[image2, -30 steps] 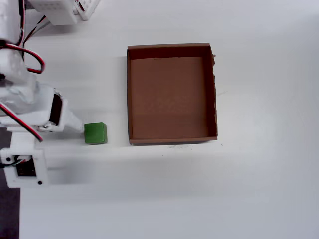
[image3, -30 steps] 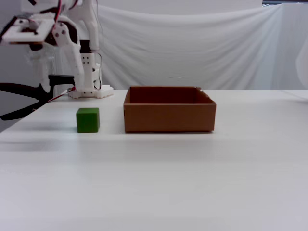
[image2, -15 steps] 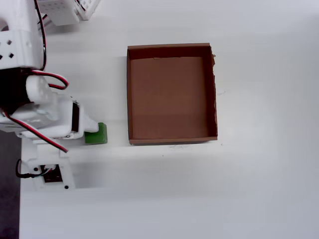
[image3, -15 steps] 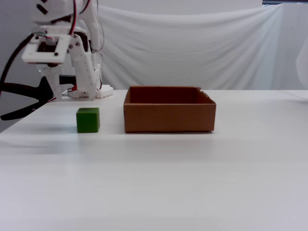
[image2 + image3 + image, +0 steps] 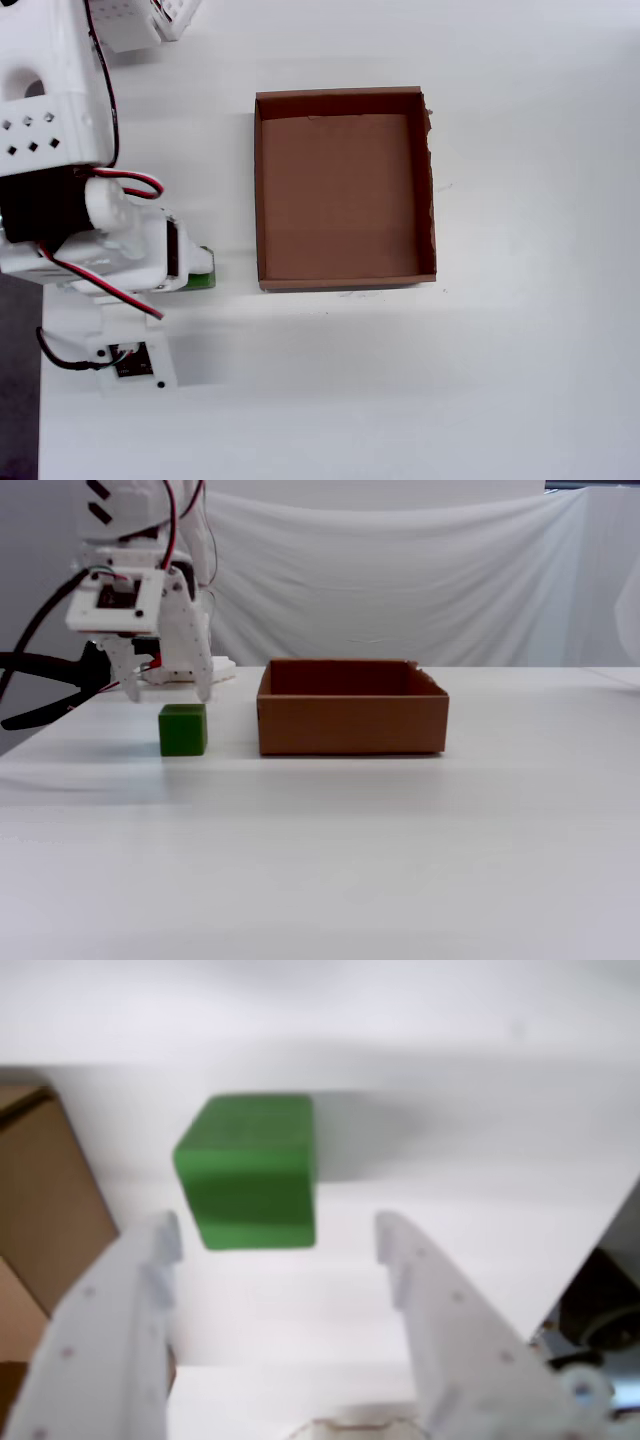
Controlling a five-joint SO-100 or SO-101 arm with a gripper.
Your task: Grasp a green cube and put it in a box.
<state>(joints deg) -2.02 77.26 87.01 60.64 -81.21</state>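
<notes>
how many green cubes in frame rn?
1. The green cube sits on the white table, left of the box in the fixed view, just below the open gripper. The box looks empty from overhead; none hidden there.

One green cube point(image 5: 183, 730), one box point(image 5: 352, 724)

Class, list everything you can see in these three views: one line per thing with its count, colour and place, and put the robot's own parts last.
green cube: one, bright green, on the table left of the box in the fixed view, below the gripper.
box: one, brown cardboard, open-topped, empty in the overhead view.
table: one, white.
backdrop cloth: one, white, behind the table.
arm: one, white with red and black wires.
gripper: one, white, open, hovering just above the cube.
</notes>
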